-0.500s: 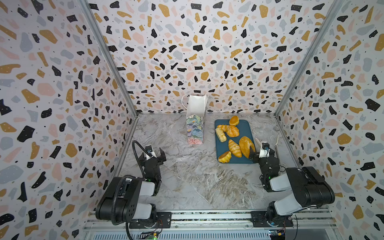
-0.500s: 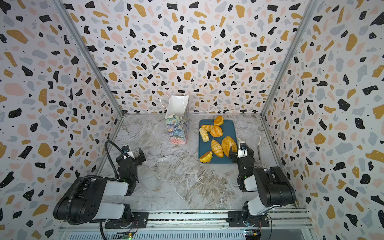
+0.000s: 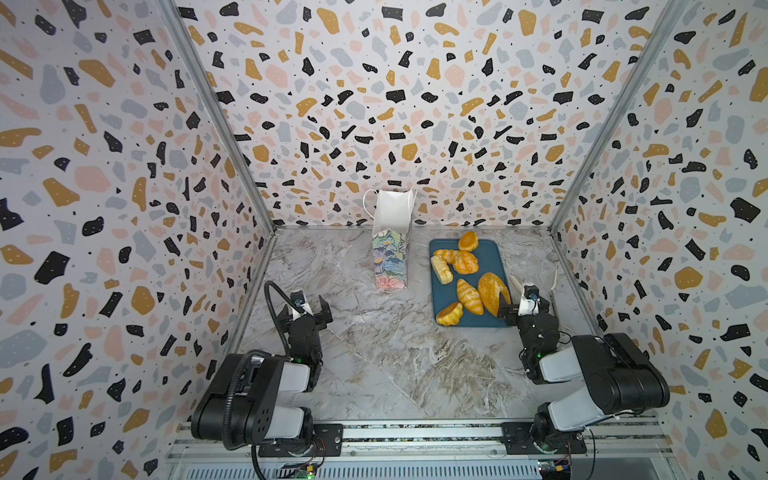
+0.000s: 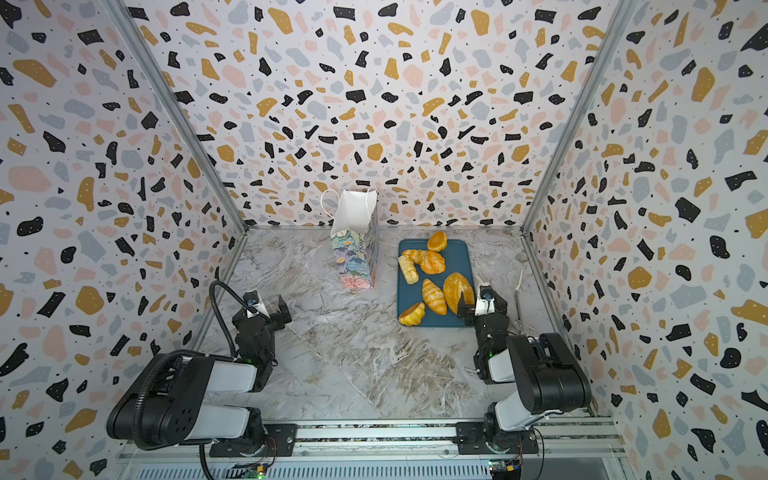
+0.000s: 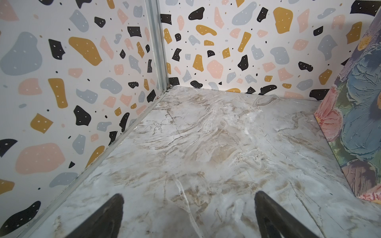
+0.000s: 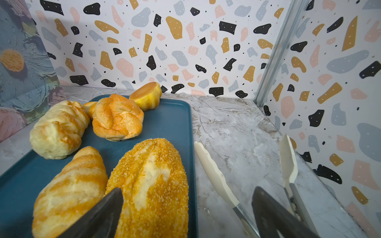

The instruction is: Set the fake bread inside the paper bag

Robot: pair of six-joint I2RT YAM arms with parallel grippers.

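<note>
The paper bag (image 3: 390, 253) (image 4: 355, 253) stands upright and open near the back wall; its flowered side also shows in the left wrist view (image 5: 360, 123). Several pieces of fake bread lie on a teal tray (image 3: 488, 257): a seeded oval loaf (image 6: 152, 177), a croissant (image 6: 72, 189), a knotted bun (image 6: 117, 117), a pale ridged loaf (image 6: 57, 129). My right gripper (image 3: 525, 305) (image 6: 187, 192) hangs open at the tray's near right corner, one finger over the seeded loaf, holding nothing. Open and empty, my left gripper (image 3: 307, 309) (image 5: 188, 197) hovers over bare table, to the near left of the bag.
White-tipped metal tongs (image 6: 216, 177) (image 4: 517, 291) lie on the marble table between the tray and the right wall. Patterned walls close in the left, back and right sides. Both arm bases sit on a rail (image 3: 415, 432) along the front edge.
</note>
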